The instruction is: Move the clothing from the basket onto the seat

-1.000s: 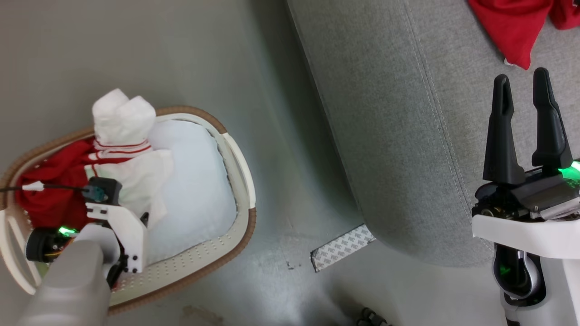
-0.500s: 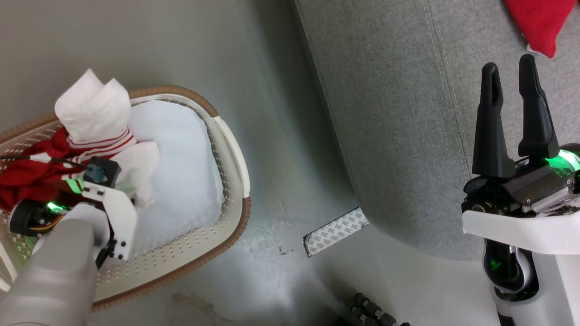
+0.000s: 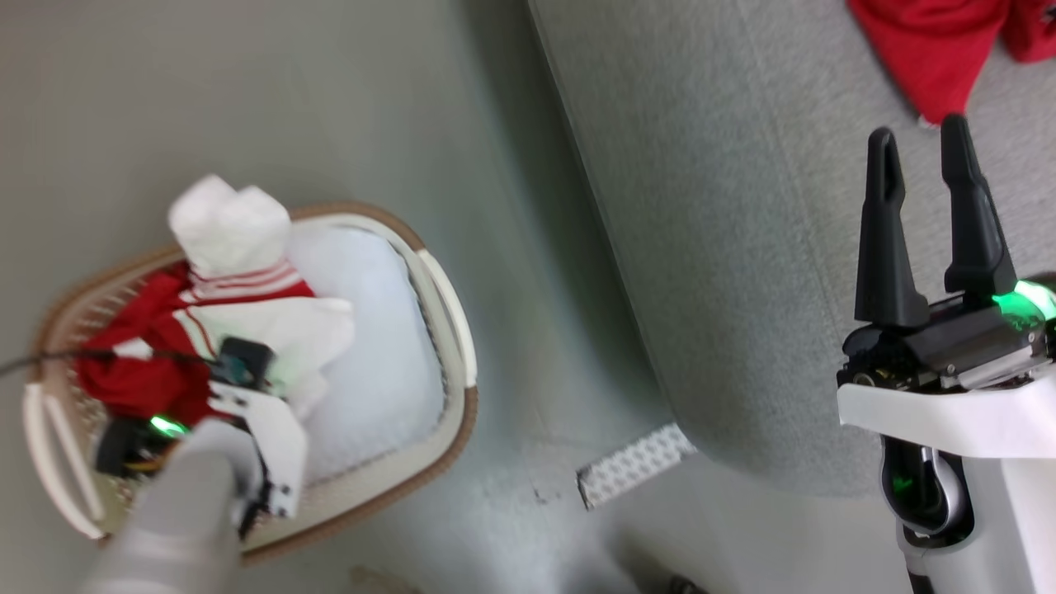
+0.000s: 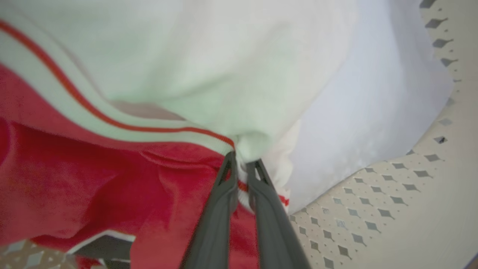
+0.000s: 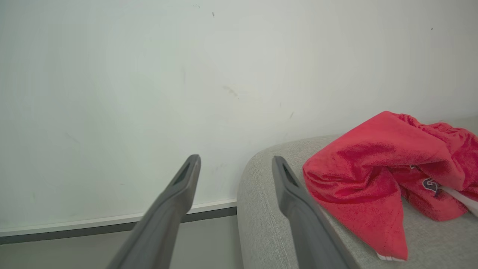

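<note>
Our left end effector (image 4: 241, 160) is clamped on a fold of the red-and-white striped garment (image 4: 186, 67), which lies inside the basket (image 4: 392, 194) around its fingertips. Our right end effector (image 3: 917, 130) has its fingers apart above the grey sofa (image 3: 701, 206). A plain red garment (image 3: 932, 49) lies on the sofa just beyond its fingertips.

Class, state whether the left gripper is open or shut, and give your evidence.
Shut on the striped garment: in the left wrist view the left gripper pinches a white fold, fingers nearly touching.
</note>
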`<state>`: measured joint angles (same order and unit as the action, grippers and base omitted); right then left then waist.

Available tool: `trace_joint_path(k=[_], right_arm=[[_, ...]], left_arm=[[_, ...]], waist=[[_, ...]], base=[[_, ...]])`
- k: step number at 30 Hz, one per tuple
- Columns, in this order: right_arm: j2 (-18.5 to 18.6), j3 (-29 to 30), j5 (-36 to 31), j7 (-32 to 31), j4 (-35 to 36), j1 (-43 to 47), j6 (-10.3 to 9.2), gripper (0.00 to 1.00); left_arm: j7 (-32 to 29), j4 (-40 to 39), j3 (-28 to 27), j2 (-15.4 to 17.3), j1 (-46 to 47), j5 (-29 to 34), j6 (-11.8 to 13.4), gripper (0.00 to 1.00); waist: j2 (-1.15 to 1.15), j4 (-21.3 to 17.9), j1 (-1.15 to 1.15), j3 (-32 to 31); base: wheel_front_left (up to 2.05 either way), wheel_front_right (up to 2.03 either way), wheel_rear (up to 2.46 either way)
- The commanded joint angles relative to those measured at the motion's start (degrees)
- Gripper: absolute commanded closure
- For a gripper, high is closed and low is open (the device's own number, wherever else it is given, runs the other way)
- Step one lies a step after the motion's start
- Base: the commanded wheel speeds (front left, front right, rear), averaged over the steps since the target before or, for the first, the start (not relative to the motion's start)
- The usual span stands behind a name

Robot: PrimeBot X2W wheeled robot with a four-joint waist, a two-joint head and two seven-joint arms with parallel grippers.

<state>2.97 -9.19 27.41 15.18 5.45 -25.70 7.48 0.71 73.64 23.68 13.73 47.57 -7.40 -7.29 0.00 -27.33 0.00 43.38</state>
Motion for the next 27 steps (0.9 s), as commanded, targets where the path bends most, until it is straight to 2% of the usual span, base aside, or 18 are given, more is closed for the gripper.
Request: trace_joint_path(k=[1, 6, 13, 21, 27], right_arm=[[-0.07, 0.48, -1.25, -0.03, -0.69, 1.13, 0.04, 0.0], [-0.02, 1.31, -4.56, -0.02, -2.23, 3.41, 0.04, 0.0], [1.85, 2.05, -6.23, -0.03, -3.9, 6.7, 0.04, 0.0], [5.28, 3.47, -5.99, -0.03, -5.84, 11.92, 0.04, 0.0], [6.73, 3.35, -5.46, -0.03, -6.94, 16.05, 0.04, 0.0]], left_arm=[[1.78, -0.01, 0.21, -1.04, -1.67, -0.81, -0.21, 1.0], [6.6, -1.2, 2.49, -5.56, -5.26, -3.6, -0.18, 1.0], [10.6, -3.93, 6.7, -8.69, -8.83, -8.22, -0.1, 1.0], [13.62, -10.49, 13.42, -10.11, -12.41, -15.1, -0.11, 1.0], [14.44, -16.91, 16.65, -9.62, -13.81, -19.15, -0.11, 1.0]], waist=[[0.0, 2.24, 0.0, -5.41], [0.0, 5.36, 0.0, -13.69], [0.0, 9.38, 0.0, -22.76], [0.0, 14.25, 0.0, -33.37], [0.0, 16.85, 0.0, -39.79]], base=[[0.0, 0.0, 0.0], [0.0, 0.0, 0.0], [0.0, 0.0, 0.0], [0.0, 0.0, 0.0], [0.0, 0.0, 0.0]])
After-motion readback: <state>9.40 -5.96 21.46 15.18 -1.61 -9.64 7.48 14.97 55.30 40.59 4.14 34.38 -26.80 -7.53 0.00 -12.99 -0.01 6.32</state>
